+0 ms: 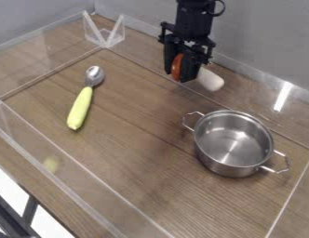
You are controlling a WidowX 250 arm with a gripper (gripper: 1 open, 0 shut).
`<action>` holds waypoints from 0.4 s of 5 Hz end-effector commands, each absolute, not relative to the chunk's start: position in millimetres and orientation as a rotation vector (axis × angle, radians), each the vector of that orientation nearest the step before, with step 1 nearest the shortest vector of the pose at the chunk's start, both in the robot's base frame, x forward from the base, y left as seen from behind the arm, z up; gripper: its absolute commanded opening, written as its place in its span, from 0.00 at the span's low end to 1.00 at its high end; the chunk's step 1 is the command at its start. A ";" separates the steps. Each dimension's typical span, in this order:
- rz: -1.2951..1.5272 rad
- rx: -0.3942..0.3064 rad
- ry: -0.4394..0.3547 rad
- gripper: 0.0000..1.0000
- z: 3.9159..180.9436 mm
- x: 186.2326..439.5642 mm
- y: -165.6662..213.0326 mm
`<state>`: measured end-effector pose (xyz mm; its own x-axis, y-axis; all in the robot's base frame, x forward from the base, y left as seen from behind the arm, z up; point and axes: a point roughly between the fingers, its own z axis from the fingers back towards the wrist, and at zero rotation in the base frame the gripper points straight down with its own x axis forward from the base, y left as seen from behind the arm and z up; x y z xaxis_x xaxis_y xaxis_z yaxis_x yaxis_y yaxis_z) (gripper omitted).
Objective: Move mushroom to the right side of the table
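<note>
You have the tool [184,67] pointing straight down at the far side of the table [132,139], and its fingers are clamped on the mushroom [194,71]. The red-orange cap shows between the dark fingers, and the white stem sticks out to the lower right, toward the back wall. The mushroom seems to hang just above the wood, though from this one view I cannot tell if the stem already touches the surface.

The steel pot [235,141] stands empty on the right part of the table, nearer to the camera than the tool and well apart from it. The yellow-handled spoon [83,100] lies on the left part, far from the action.

I judge that you are in the carrying step: the mushroom is gripped and is around the middle of the back edge, not yet clearly at the right side. The next move calls for a shift to the right, to the free wood behind or beside the pot. Then lower it gently and open the fingers. Keep clear of the pot rim and its handles, and of the acrylic wall at the back.
</note>
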<state>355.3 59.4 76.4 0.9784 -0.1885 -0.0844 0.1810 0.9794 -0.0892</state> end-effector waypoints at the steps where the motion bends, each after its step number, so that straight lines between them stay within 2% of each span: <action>1: -0.290 -0.066 0.012 0.00 104.7 363.8 41.1; 2: -0.391 -0.068 0.015 0.00 98.9 370.9 26.8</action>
<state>365.7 30.1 79.7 0.9301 -0.3625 -0.0588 0.3565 0.9297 -0.0922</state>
